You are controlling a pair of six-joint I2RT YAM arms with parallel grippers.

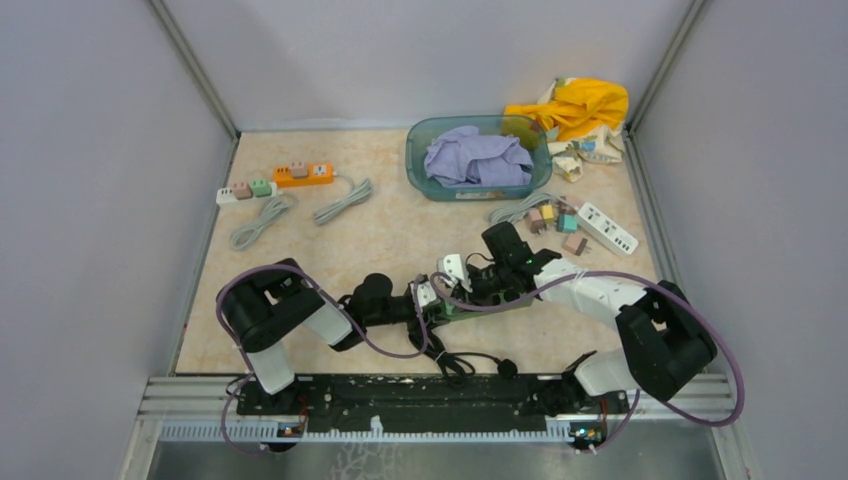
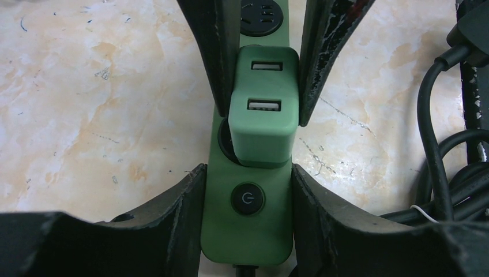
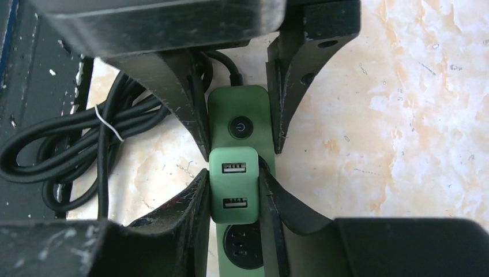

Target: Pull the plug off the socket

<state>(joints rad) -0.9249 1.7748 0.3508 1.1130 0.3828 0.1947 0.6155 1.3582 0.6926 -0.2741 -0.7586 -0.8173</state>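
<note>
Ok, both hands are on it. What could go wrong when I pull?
1. The left hand clamps the green power strip only at its button end, so the far end may lift along with the plug.
2. The right hand grips the plug by its smooth sides, so its fingers might slip off instead of freeing it.
3. The coiled black cord lies right beside the strip and could snag a hand or drag.

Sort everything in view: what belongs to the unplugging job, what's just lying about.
Job: green plug, green power strip, its black cord, left hand, right hand.

Lying about: orange strip, white strip beside it, second white strip, basket, purple cloth, yellow cloth, loose adapters.
</note>
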